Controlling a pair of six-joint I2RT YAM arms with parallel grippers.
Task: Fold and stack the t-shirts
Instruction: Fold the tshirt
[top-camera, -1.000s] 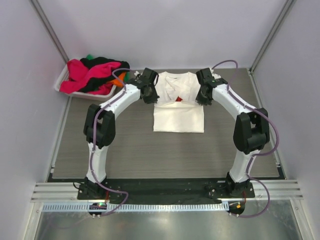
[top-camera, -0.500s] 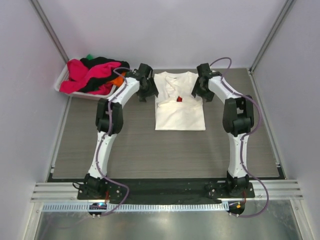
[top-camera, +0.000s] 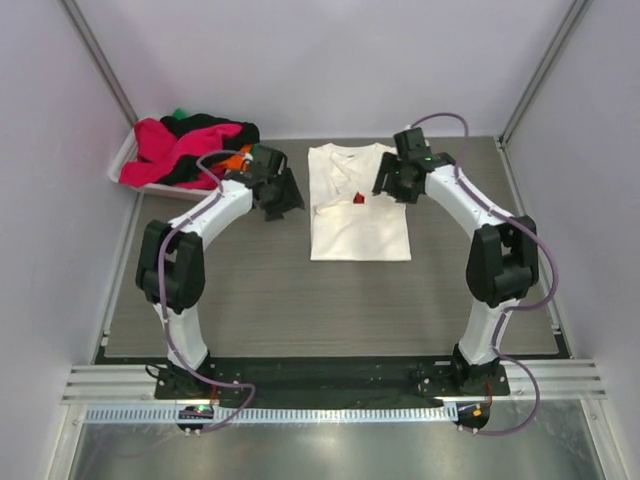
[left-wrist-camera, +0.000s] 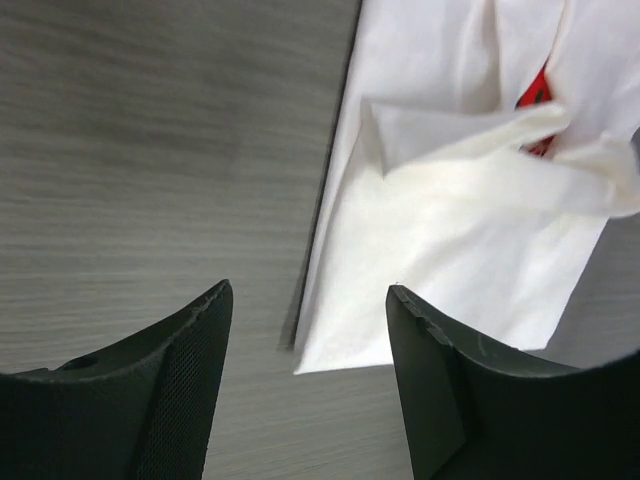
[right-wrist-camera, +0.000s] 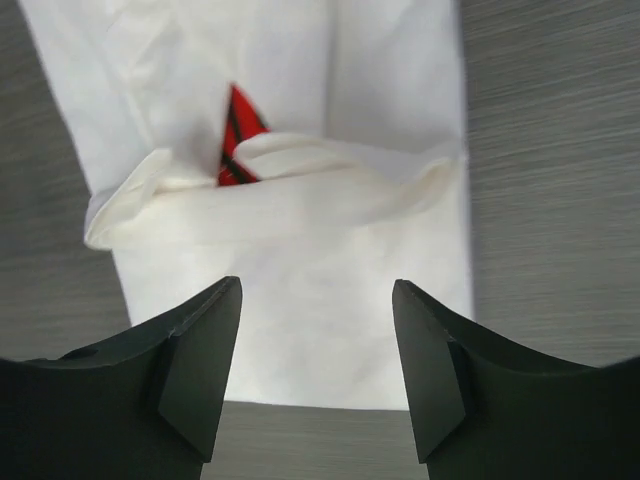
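on the table (top-camera: 250, 290), white t-shirt (top-camera: 360, 225) beside left gripper (top-camera: 284, 196), under right gripper (top-camera: 386, 184); both parted, empty.

White tee (top-camera: 358, 205): flat on counter (top-camera: 250, 290), centre-far, collar at far end. Sides folded in; loose fold across chest, partly covering red print (top-camera: 358, 198). Edges approx. square. Other tees (top-camera: 190, 148): pink, black, orange, green, unfolded heap in bin (top-camera: 125, 165), far-left corner.

Top cam high, far — wrist cams close, downward; all share white tee (top-camera: 360, 222).
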